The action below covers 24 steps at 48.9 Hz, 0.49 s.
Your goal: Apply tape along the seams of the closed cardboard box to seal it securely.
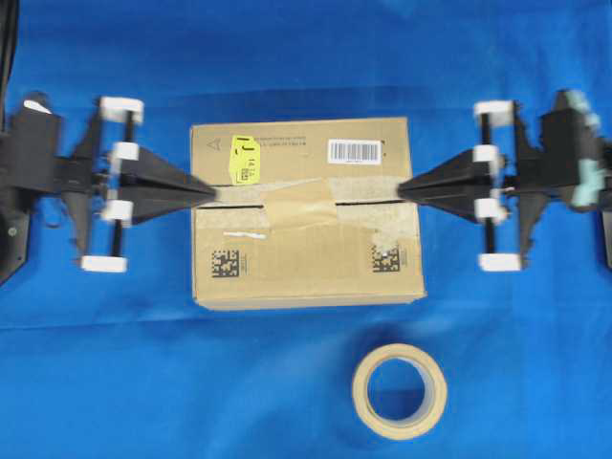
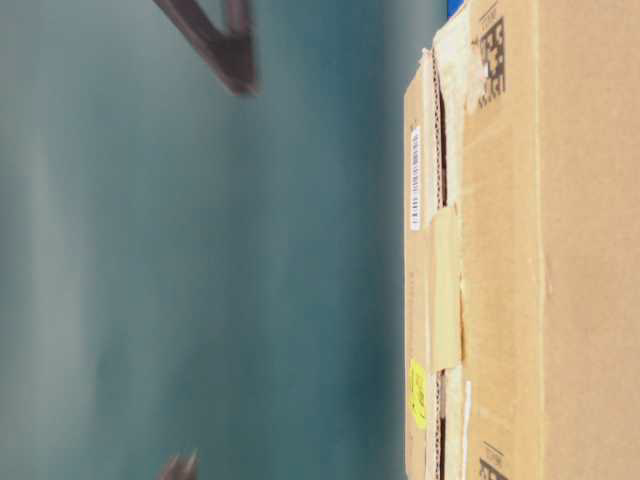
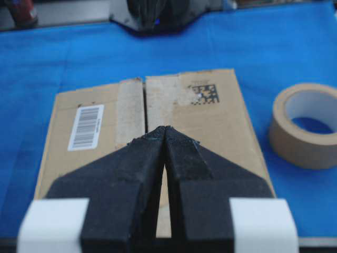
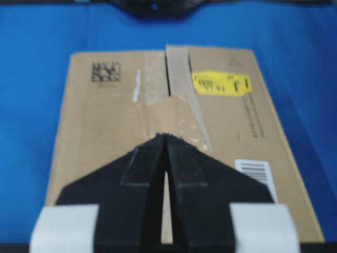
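The cardboard box (image 1: 306, 258) lies flat in the middle, its seam (image 1: 368, 203) running left to right across the top. A tan piece of tape (image 1: 296, 196) lies over the seam's middle, also seen in the right wrist view as tape (image 4: 163, 116). My left gripper (image 1: 212, 191) is shut and empty, its tips at the box's left edge over the seam's end. My right gripper (image 1: 400, 188) is shut and empty too, its tips at the right edge over the bare seam. In the wrist views, the left gripper (image 3: 166, 128) and right gripper (image 4: 165, 136) hold nothing.
A beige tape roll (image 1: 399, 390) lies on the blue cloth in front of the box, towards the right, and shows in the left wrist view as the roll (image 3: 308, 124). The box top carries a yellow sticker (image 1: 246, 158) and a barcode label (image 1: 355, 150).
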### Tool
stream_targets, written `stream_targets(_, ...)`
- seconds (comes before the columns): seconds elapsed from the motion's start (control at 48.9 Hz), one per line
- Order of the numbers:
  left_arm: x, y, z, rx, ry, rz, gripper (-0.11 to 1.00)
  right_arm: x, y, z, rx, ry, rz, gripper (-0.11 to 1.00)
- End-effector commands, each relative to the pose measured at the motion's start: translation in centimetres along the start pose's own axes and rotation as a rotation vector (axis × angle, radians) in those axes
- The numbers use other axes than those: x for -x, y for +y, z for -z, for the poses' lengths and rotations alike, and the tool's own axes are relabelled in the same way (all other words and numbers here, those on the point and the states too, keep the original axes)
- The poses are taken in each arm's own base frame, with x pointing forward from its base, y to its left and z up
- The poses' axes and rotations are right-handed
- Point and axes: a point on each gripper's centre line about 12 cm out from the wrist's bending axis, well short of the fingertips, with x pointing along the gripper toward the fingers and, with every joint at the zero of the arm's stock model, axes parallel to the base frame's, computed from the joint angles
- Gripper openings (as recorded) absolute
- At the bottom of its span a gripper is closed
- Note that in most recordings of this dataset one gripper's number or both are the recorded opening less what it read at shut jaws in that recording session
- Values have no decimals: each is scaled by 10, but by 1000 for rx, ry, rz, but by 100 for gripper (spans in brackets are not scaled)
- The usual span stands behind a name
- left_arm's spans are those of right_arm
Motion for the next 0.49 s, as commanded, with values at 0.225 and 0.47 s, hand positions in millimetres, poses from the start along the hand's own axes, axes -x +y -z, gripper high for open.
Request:
stream_targets(0.225,55,1,-8,34,-17,4,0,59,6,-12,7,1,-68,1)
stream_targets(0.47,84,-2,20,40,11,9,0,87,6,7,13,68,-99,1)
